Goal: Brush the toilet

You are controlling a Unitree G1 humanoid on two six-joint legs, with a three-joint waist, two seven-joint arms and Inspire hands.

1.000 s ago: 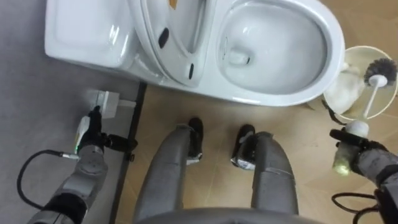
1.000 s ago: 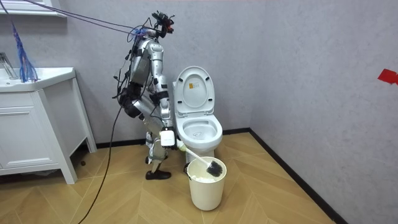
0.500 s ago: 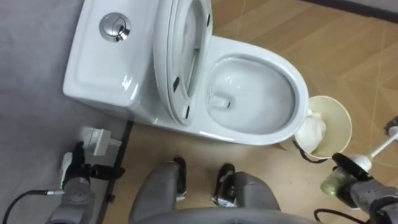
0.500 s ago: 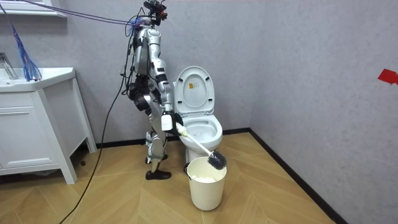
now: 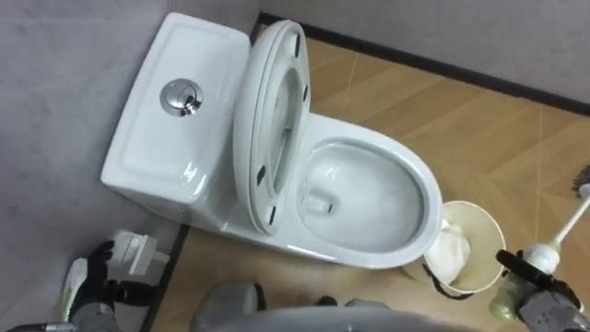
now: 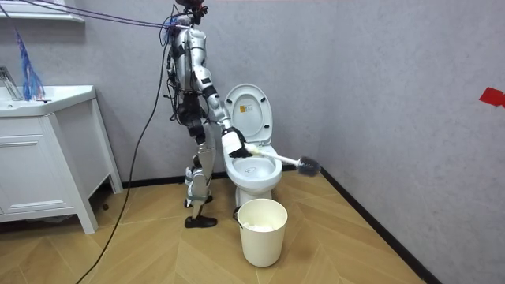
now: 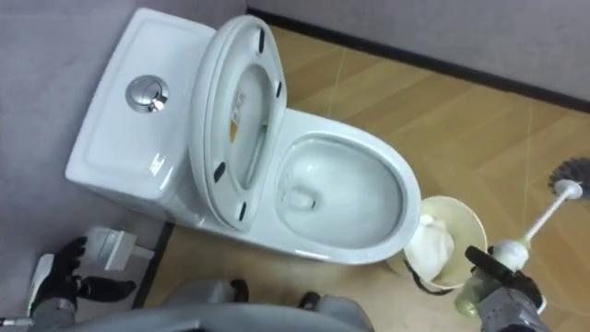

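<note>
The white toilet [image 5: 369,148] stands with seat and lid [image 5: 267,120] raised and its bowl bare. My right hand [image 7: 498,295], low at the right, is shut on the white handle [image 7: 544,217] of the toilet brush. The dark brush head [image 7: 573,173] points up and away at the right edge, above the floor and beyond the bucket. In the room view the brush head [image 6: 308,166] hangs in the air past the bowl's front, out from my right hand [image 6: 234,143]. My left hand [image 5: 78,281] hangs low at the left with relaxed fingers, holding nothing.
A cream bucket [image 5: 493,231] with something white inside stands on the wood floor by the bowl's front. A small white box [image 5: 138,254] sits at the wall's foot near my left hand. A white cabinet [image 6: 43,158] stands at the room view's left.
I have straightened up from a bend. The brush has come up out of the bucket and swung toward the room view's right, past the bowl. The eye views have shifted with my head.
</note>
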